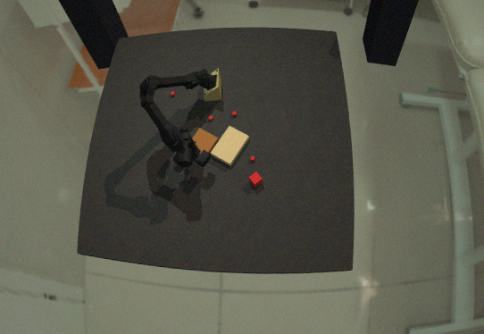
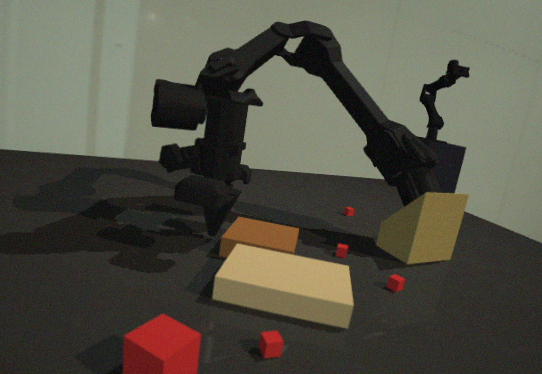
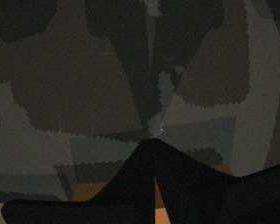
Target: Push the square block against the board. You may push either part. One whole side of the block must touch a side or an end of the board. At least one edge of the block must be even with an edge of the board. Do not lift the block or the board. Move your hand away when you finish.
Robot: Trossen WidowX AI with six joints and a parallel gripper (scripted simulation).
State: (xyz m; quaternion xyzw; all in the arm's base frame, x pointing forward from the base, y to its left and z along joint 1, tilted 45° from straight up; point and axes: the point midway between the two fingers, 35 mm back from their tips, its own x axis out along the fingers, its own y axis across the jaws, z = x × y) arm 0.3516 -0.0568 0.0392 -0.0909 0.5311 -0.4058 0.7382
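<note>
The square block is orange (image 1: pixel 205 138) (image 2: pixel 262 233) and lies flat beside the board. The board is pale tan (image 1: pixel 230 146) (image 2: pixel 287 272) and also lies flat. One side of the block runs along the board's long side; I cannot tell whether they touch. In the exterior view their left ends look roughly in line, but exact evenness is unclear. My gripper (image 2: pixel 213 233) (image 3: pixel 149 145) is shut and empty, tips pointing down low over the table, just left of the block in the exterior view. In the wrist view parts of the block (image 3: pixel 87 192) show behind the fingers.
A large red cube (image 1: pixel 255 179) (image 2: pixel 162 345) and a small red cube (image 1: pixel 252 158) (image 2: pixel 271 344) lie in front of the board in the exterior view. Other small red cubes (image 1: pixel 234 113) (image 2: pixel 342 250) lie near the arm's yellowish wedge base (image 1: pixel 213 92) (image 2: pixel 434 227). The dark table (image 1: pixel 287 232) carries everything.
</note>
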